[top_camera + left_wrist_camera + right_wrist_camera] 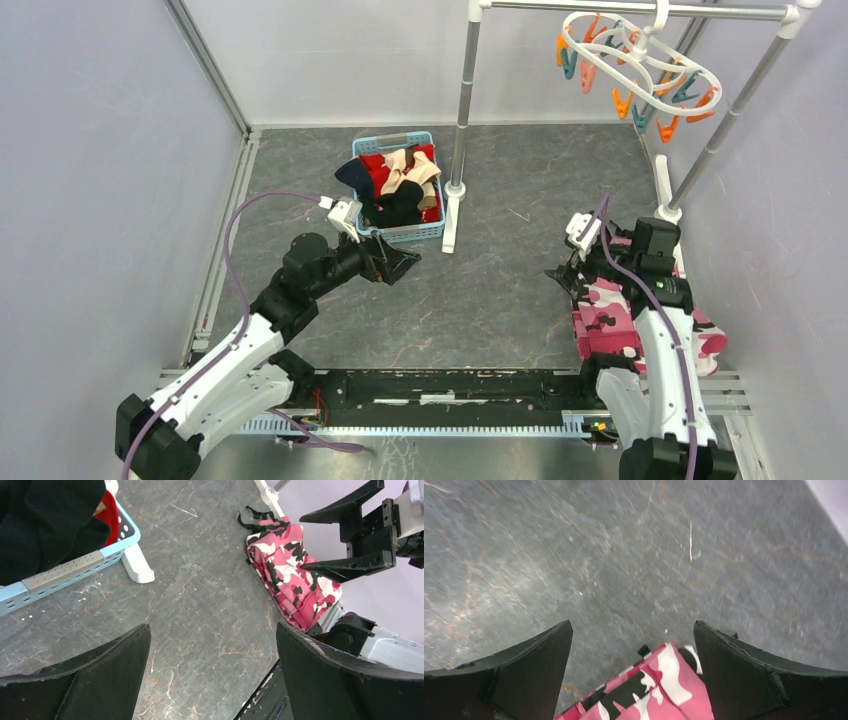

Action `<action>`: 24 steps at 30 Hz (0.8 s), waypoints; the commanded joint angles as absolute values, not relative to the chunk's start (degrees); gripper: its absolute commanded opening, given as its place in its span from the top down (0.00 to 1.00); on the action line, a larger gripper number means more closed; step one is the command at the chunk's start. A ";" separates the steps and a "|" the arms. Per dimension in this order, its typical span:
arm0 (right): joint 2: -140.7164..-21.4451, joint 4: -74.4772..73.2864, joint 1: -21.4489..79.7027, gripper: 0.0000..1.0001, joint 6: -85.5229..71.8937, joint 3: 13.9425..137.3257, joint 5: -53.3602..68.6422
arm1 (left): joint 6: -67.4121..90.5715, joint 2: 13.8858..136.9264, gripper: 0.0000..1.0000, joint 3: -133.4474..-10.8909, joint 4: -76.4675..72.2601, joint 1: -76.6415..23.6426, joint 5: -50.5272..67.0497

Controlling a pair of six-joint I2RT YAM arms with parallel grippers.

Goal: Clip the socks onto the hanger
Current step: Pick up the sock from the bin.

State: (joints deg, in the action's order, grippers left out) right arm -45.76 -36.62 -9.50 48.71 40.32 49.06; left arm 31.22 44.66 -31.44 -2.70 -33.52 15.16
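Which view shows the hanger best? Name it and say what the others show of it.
Top external: the hanger hangs whole from the rack pole at upper right, orange and teal clips visible. Neither the left wrist nor the right wrist view shows any of it.

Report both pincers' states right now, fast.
Left pincer: open, holding nothing, near the basket.
Right pincer: open, holding nothing, at the camouflage cloth's edge.
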 commanded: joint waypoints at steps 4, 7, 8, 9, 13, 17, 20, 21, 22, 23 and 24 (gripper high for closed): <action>-49.27 -29.47 -9.73 0.02 45.67 35.23 33.96 | 29.25 47.51 0.00 -32.73 -7.99 -33.66 15.15; -50.11 -27.84 -9.75 0.05 45.09 34.40 30.69 | 28.51 48.96 0.00 -33.65 -7.50 -33.71 14.67; -50.30 -27.56 -9.75 0.06 44.93 34.64 28.15 | 27.89 49.31 0.00 -34.24 -7.08 -33.67 14.36; -50.55 -27.15 -9.76 0.07 44.84 34.87 25.20 | 27.52 49.41 0.00 -34.61 -6.82 -33.66 14.02; -51.76 -24.35 -9.76 0.12 43.49 33.75 14.61 | 26.75 49.65 0.00 -35.23 -6.81 -33.72 12.65; -54.60 -23.43 -9.59 0.23 40.97 33.49 15.78 | 26.38 50.30 0.00 -35.46 -7.03 -33.66 11.54; -56.07 -23.99 -9.41 0.26 40.21 35.22 16.79 | 26.30 50.70 0.00 -36.02 -6.89 -33.71 11.60; -56.08 -24.80 -9.40 0.26 40.70 35.79 19.93 | 26.10 50.68 0.00 -36.23 -6.63 -33.67 11.39; -55.95 -26.02 -9.40 0.25 41.31 36.31 23.70 | 25.64 50.66 0.00 -36.77 -6.22 -33.71 10.97; -55.61 -27.34 -9.39 0.25 42.35 37.06 29.39 | 25.01 50.67 0.01 -37.37 -5.79 -33.67 10.22; -55.40 -29.34 -9.36 0.24 43.72 37.70 34.58 | 24.48 50.82 0.01 -38.08 -5.09 -33.66 9.11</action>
